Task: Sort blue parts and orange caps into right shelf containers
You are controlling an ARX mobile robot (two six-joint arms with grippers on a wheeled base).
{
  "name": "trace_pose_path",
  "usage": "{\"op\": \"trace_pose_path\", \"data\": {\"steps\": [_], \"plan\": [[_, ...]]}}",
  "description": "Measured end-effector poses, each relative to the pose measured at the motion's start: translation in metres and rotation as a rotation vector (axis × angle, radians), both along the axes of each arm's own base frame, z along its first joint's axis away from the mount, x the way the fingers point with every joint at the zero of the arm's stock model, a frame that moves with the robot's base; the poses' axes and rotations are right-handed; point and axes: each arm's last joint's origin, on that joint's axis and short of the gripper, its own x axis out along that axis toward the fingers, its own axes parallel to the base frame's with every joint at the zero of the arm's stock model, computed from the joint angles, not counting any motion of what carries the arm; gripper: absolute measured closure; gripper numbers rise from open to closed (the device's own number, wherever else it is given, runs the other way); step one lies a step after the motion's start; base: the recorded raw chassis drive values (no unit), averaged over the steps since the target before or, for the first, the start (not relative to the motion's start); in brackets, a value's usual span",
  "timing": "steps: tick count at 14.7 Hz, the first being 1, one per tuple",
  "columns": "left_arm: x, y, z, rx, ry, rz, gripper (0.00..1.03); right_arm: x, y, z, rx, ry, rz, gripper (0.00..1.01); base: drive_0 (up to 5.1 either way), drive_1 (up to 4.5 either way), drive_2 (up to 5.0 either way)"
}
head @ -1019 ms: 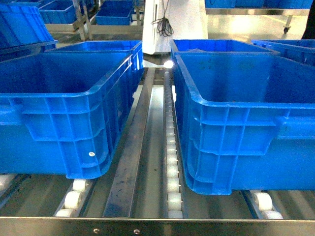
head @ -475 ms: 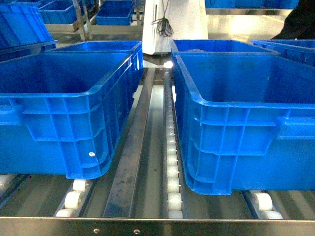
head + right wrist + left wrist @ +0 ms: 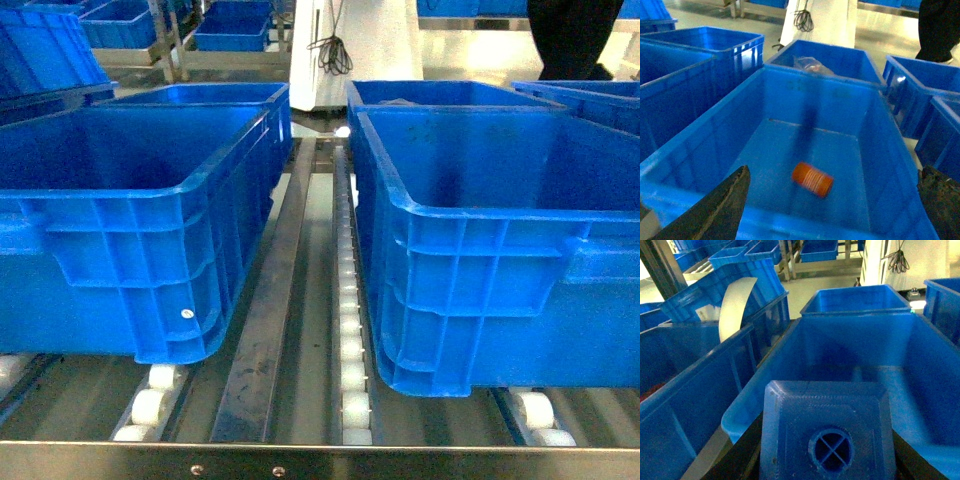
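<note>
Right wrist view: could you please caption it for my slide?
Open right gripper above a blue crate holding one orange cap lying on its side.

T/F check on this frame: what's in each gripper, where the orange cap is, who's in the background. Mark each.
1. The left gripper holds a blue part with a round hole in its top face. True.
2. The orange cap is clamped in the right gripper. False: it is inside the crate below, in the gap between the spread fingers, which touch nothing.
3. The orange cap stands upright. False: it is on its side.
4. A person in dark clothing is behind the crates in the head view. True.
5. In the head view, the two front crates touch. False: a roller track runs between them.
</note>
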Motion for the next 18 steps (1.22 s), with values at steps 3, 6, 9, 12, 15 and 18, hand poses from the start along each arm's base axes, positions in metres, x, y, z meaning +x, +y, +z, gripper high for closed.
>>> {"op": "trace_pose_path", "data": {"steps": [3,6,9,12,15,18], "plan": [[0.073,-0.003,0.011,0.013,-0.007,-0.079,0.59,-0.043,-0.003,-0.023,0.02,0.1,0.002,0.03,0.0,0.0,0.0],[0.152,-0.008,-0.002,0.025,0.05,-0.105,0.34,-0.056,0.001,-0.015,0.038,0.066,0.019,0.03,0.0,0.0,0.0],[0.081,-0.021,0.019,-0.006,-0.132,-0.152,0.11,-0.055,0.001,-0.017,0.039,0.075,0.011,0.03,0.0,0.0,0.0],[0.034,-0.024,-0.02,-0.134,-0.095,-0.197,0.51,-0.073,-0.011,-0.039,0.136,-0.159,-0.144,0.44,0.0,0.0,0.0],[-0.002,-0.024,-0.03,-0.148,-0.146,-0.2,0.92,-0.088,-0.01,-0.054,0.145,-0.162,-0.125,0.84,0.0,0.0,0.0],[-0.029,-0.024,-0.054,-0.156,-0.09,-0.196,1.01,-0.099,-0.01,-0.063,0.149,-0.162,-0.126,0.99,0.0,0.0,0.0]]}}
